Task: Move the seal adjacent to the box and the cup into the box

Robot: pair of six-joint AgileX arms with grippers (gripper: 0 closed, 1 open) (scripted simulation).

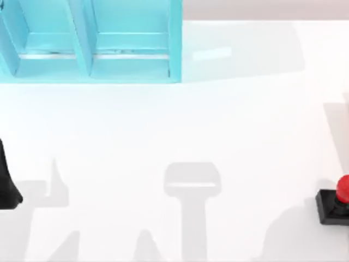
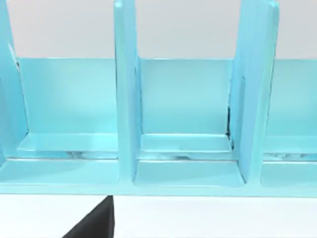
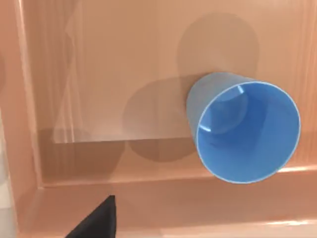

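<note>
— Containers, contents?
— Salmon-pink box point(image 3: 29, 124), smooth flat walls: blue cup point(image 3: 245, 131) inside, upright, plain, tapered, round-mouthed. Glossy turquoise rack point(image 1: 90, 41) at far left of white desk point(image 1: 163, 131): open compartments, nothing visible within.
— Seal?
— Seal point(image 1: 335, 202) at desk's right edge: shiny red knob, black square base.
— Grippers?
— Left gripper point(image 1: 6, 180) at left edge, right gripper point(image 3: 96, 220) above box; open or closed, cannot tell.

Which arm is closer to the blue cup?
Right. Its wrist view looks down on the cup in the box; the left arm sits far left, facing the rack.
</note>
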